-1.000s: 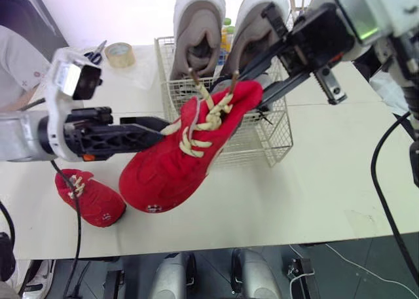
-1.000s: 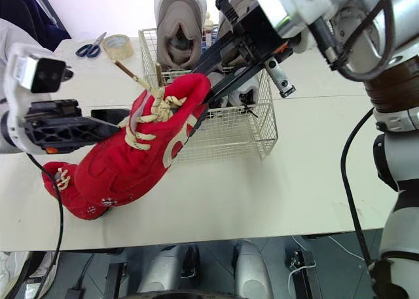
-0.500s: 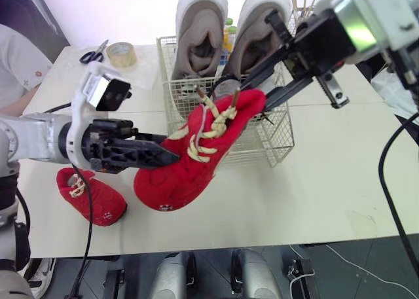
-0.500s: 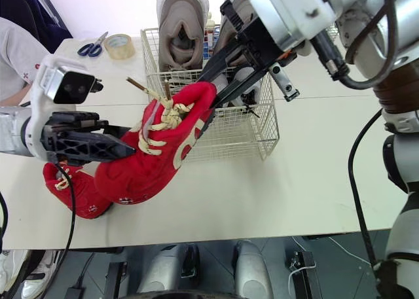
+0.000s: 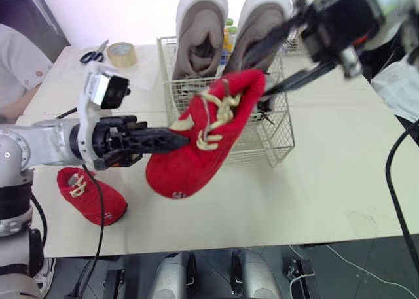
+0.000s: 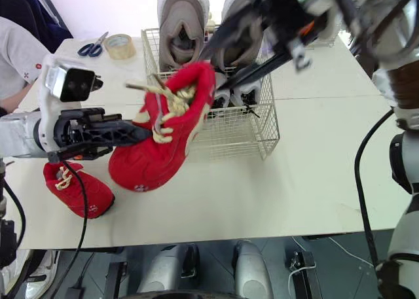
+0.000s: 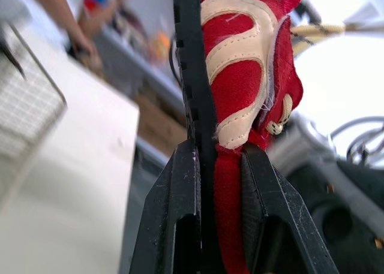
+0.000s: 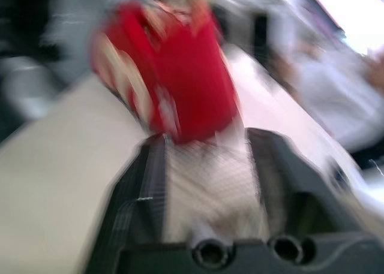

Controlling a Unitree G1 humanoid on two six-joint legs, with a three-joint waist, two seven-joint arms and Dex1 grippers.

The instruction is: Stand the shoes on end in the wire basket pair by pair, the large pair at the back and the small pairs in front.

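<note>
Now: left gripper (image 5: 175, 139) pinching the red shoe (image 5: 203, 142), airborne at the front edge of the wire basket (image 5: 275, 139).
Right gripper (image 8: 207, 141) spread above the basket; second red shoe (image 5: 91, 197) by front-left corner of the table (image 5: 314, 181).

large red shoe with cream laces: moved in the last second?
Yes. The large red shoe, clamped by the left gripper, swung its toe toward the wire basket, away from the small red shoe.

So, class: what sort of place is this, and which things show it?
Likely a robotics lab or test room: a plain pale table holding a tape roll and scissors, plus a wire basket of grey shoes staged for handling.
</note>
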